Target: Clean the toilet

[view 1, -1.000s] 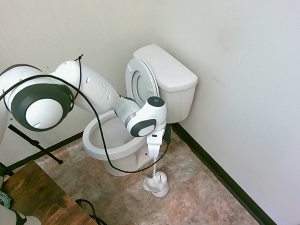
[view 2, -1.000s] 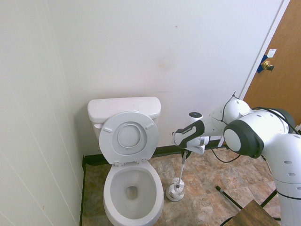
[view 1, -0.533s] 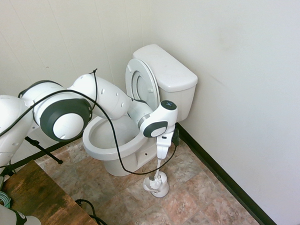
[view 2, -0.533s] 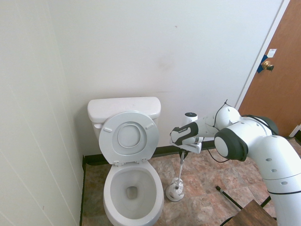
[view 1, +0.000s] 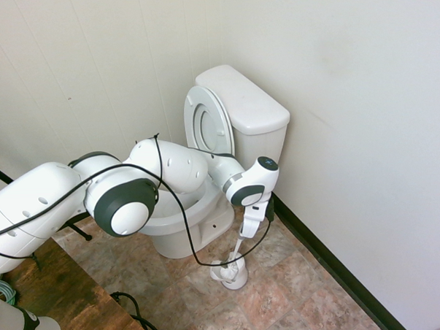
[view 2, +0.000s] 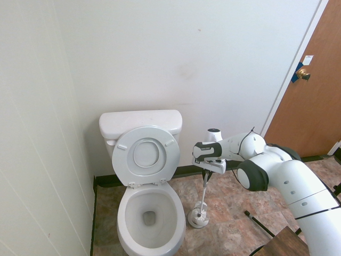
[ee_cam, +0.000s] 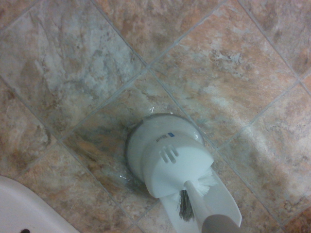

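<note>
The toilet [view 1: 180, 224] is white, with its seat and lid [view 2: 145, 156] raised against the tank [view 1: 244, 98] and the bowl [view 2: 149, 215] open. Beside it on the tile floor stands a small white brush holder [view 1: 230, 273] [view 2: 198, 217] [ee_cam: 163, 148]. A thin white brush [view 1: 238, 250] [view 2: 204, 188] rises from the holder, its head down in the holder and the handle leaning. My gripper [view 1: 247, 232] [view 2: 206, 172] is shut on the top of that handle, to the right of the bowl in the second exterior view. Bristles [ee_cam: 205, 180] show at the holder's opening.
The wall and its black baseboard [view 1: 326, 263] run close behind the brush holder. A brown door [view 2: 315, 96] stands at the far right. A wooden table corner [view 1: 61, 292] sits near the arm's base. A black rod [view 2: 258, 223] lies on the floor tiles.
My arm has swung toward the wall beside the tank, carrying the handle's top with it. The handle now leans while the brush head stays in the holder.
</note>
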`<state>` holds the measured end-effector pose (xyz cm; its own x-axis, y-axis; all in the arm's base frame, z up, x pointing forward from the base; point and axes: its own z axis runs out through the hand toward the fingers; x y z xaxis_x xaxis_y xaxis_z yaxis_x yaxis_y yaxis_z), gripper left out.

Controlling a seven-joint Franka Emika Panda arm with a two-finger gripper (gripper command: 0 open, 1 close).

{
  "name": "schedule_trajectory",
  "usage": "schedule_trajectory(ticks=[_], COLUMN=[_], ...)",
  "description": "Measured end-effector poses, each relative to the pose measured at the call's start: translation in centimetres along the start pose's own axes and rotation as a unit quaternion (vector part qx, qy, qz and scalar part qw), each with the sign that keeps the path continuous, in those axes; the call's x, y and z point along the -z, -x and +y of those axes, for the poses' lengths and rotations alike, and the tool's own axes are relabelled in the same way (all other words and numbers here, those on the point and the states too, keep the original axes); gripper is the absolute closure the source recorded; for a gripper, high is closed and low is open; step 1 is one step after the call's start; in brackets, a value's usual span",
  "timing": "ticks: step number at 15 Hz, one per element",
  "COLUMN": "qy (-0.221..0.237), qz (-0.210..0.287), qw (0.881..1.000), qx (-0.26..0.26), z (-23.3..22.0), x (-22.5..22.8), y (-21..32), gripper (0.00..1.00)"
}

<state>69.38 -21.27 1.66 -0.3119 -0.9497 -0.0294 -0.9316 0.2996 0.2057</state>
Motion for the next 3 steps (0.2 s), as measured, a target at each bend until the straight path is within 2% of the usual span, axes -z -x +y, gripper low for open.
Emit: schedule_trajectory(ticks=[3], qy=[0.014], qz=[-0.003], qw=[1.0], qx=[-0.004], z=[-1.12], x=[-0.14], y=[0.06], gripper=[1.0])
